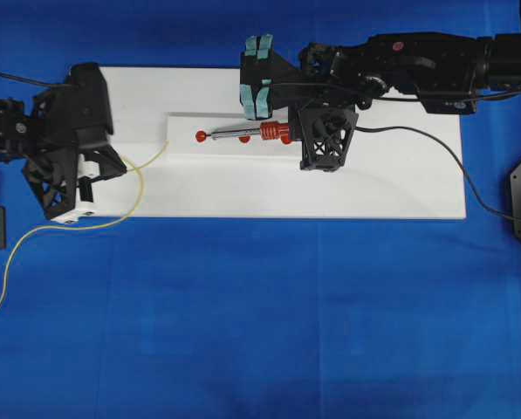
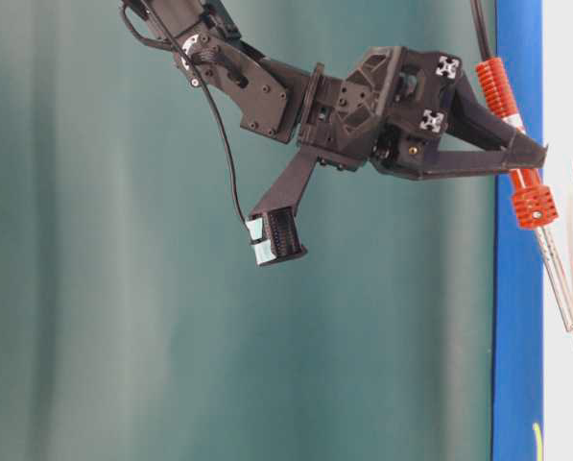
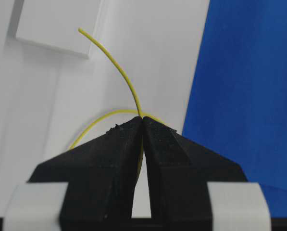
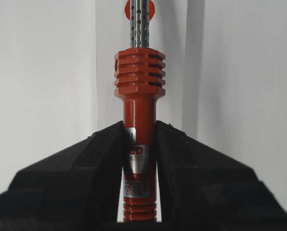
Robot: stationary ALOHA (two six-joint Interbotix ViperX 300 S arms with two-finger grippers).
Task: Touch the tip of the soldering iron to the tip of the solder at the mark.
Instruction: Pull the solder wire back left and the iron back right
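At the left of the overhead frame your left tool (image 1: 84, 188) is clamped on the solder (image 1: 147, 161), whose free end curves up and right over the white board (image 1: 373, 188) on the blue desk (image 1: 260, 314). Right of centre, your right tool (image 1: 317, 135) is clamped on the soldering iron (image 1: 264, 132); its tip points left, well apart from the solder's tip.

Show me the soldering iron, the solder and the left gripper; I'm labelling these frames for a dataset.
soldering iron (image 4: 139, 77): right wrist view, ribbed red collar of the handle.
solder (image 3: 118, 66): left wrist view, free yellow length above the fingers.
left gripper (image 3: 142, 120): left wrist view, where the closed fingertips pinch the wire.
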